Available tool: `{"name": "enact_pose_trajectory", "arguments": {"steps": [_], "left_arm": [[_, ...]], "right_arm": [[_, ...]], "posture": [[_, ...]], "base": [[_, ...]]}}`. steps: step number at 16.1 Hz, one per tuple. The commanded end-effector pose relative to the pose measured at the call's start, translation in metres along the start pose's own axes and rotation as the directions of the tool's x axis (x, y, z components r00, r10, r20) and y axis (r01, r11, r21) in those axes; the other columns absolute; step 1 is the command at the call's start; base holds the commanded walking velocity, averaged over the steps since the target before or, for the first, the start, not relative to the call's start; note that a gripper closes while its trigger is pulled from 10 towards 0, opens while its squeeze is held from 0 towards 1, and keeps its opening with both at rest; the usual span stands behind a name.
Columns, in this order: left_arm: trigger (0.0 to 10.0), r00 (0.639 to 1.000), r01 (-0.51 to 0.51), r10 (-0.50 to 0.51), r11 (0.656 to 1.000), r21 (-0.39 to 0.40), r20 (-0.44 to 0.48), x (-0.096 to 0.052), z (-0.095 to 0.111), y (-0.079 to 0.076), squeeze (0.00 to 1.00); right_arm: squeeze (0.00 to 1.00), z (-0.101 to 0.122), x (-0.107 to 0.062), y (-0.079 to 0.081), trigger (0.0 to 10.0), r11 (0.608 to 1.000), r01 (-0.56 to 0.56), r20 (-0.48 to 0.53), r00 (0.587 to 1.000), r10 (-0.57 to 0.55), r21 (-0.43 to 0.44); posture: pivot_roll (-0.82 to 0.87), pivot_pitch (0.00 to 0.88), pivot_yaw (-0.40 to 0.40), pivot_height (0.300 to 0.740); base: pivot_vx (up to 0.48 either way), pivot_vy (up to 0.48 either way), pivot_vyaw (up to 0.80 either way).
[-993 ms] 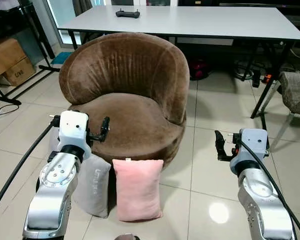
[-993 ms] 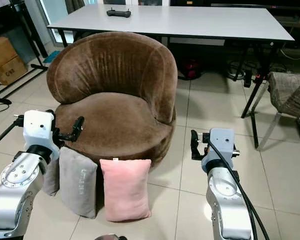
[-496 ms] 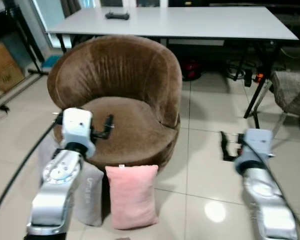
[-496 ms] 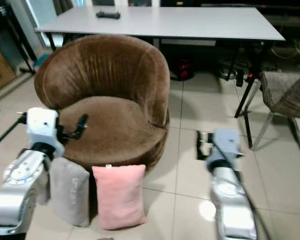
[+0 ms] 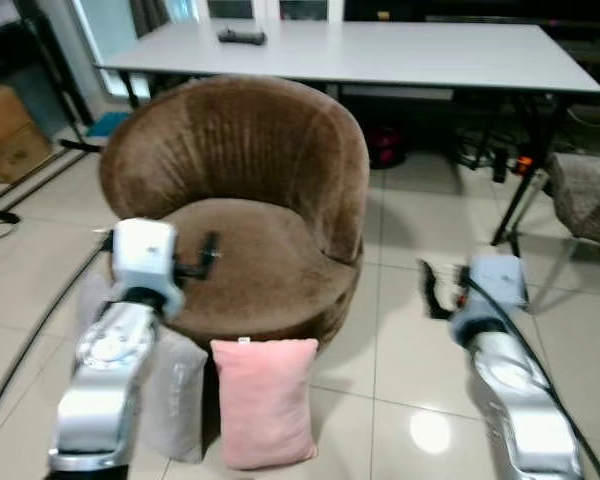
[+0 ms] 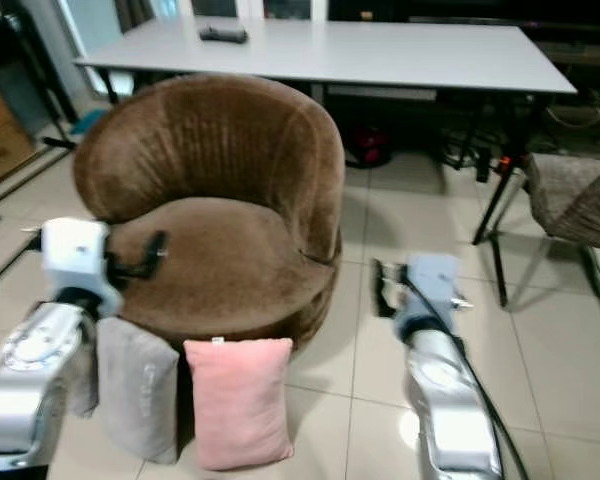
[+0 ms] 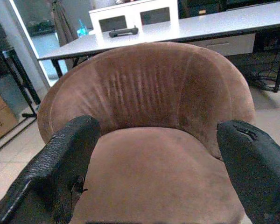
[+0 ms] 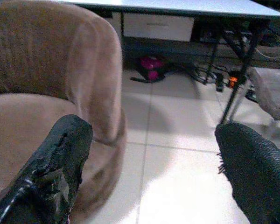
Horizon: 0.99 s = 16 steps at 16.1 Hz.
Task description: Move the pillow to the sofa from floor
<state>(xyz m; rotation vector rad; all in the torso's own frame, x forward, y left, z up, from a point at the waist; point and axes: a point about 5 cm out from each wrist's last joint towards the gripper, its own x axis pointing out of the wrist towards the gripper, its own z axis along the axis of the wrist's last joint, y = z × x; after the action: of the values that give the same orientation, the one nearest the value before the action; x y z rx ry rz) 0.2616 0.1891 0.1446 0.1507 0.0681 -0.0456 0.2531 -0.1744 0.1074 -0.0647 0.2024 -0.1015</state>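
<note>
Black fingers of left claw (image 5: 208, 250) spread wide, gripping nothing, raised over front-left edge of brown sofa (image 5: 250, 200) seat. Right claw (image 5: 427, 288) likewise released, fingers apart, above bare tile floor (image 5: 420, 250) to the sofa's right, well apart from the cushions. Pink pillow (image 5: 265, 400) stands upright on floor, leaning vs sofa base, btwn both arms. Grey pillow (image 5: 175, 395) just beside it on robot's left, partly behind left arm. Behind sofa: white worktop (image 5: 380, 50) w/ dark controller (image 5: 241, 36). Cardboard boxes (image 5: 10, 130) far left; woven chair (image 5: 590, 195) far right.
</note>
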Motion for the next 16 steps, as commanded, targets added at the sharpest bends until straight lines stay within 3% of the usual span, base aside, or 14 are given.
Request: {"name": "enact_pose_trajectory", "arguments": {"steps": [1, 8, 16], "left_arm": [[10.0, 1.0, 0.013, -0.013, 1.0, -0.002, 0.013, 0.0019, 0.0034, -0.0033, 0.0], [10.0, 1.0, 0.012, -0.012, 1.0, 0.005, 0.019, 0.0026, 0.0037, -0.0005, 0.0], [10.0, 1.0, 0.018, -0.019, 1.0, 0.019, 0.025, 0.0029, 0.0047, -0.0031, 0.0]], "right_arm": [[0.0, -0.0007, -0.0004, -0.0087, 10.0, 1.0, 0.027, 0.0, 1.0, -0.027, -0.008], [0.0, 0.0006, 0.0013, -0.0071, 10.0, 0.999, -0.006, 0.002, 1.0, 0.006, -0.031], [0.0, 0.0024, 0.0041, -0.0053, 10.0, 0.999, -0.026, 0.007, 1.0, 0.026, -0.045]], "posture": [[0.01, 0.0, 0.05, 0.74], [0.01, 0.0, 0.045, 0.74], [0.02, 0.0, 0.044, 0.74]], "base": [[0.281, 0.0, 0.0], [0.309, 0.0, 0.0], [0.321, 0.0, 0.8]]}}
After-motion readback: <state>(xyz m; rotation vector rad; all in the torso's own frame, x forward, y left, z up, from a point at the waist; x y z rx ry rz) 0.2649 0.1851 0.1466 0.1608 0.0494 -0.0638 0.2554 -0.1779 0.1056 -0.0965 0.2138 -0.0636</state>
